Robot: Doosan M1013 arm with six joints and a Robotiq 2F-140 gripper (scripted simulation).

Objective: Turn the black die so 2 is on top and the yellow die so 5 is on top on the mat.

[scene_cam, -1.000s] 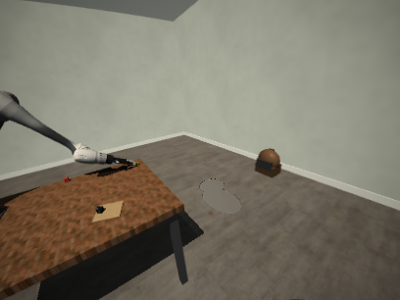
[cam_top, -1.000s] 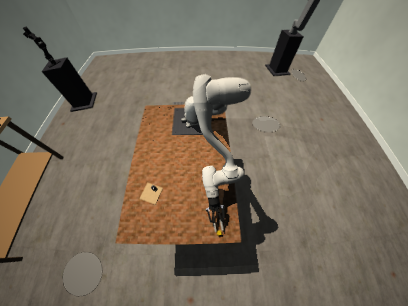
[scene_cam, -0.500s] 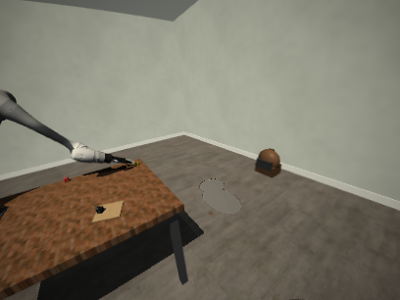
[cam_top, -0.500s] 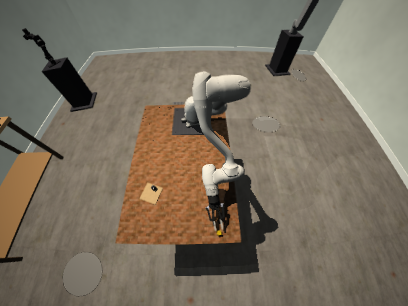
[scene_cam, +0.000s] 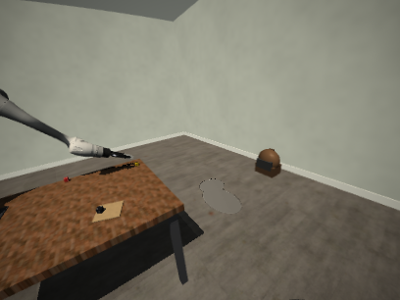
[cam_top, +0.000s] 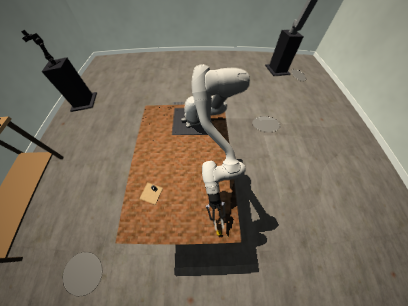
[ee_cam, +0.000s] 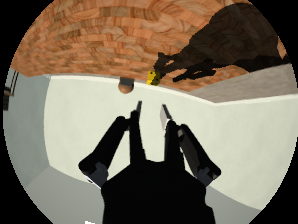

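The black two-fingered pincer point(cam_top: 218, 227) point(scene_cam: 131, 157) point(ee_cam: 151, 108), at the end of the white jointed arm point(cam_top: 215, 125) point(scene_cam: 36, 123), is tilted over the table and points outward across its far end. It is released, its fingers partly spread with a gap between them and nothing in their grasp. The small yellow cube-shaped die with dark pips point(cam_top: 219, 233) point(scene_cam: 137, 164) point(ee_cam: 153, 78) lies on the brown wood-patterned tabletop point(cam_top: 170, 155) point(scene_cam: 54, 221) point(ee_cam: 115, 30), just beyond and below the pincer's fingertips, near the table's edge and off the mat. Well apart from the pincer, nearer the opposite long side of the table, is the flat, square, pale tan mat point(cam_top: 150, 195) point(scene_cam: 114, 212). The small black cube-shaped die point(cam_top: 154, 188) point(scene_cam: 100, 210) is at this mat's edge; whether it is fully on it is too small to tell. The small red cube-shaped die point(scene_cam: 67, 179) is on the tabletop, back from the pincer toward the arm's base side in the exterior view. The numbers on top of the dice are too small to read. The pincer's dark shadow falls on the wood beside the yellow die.
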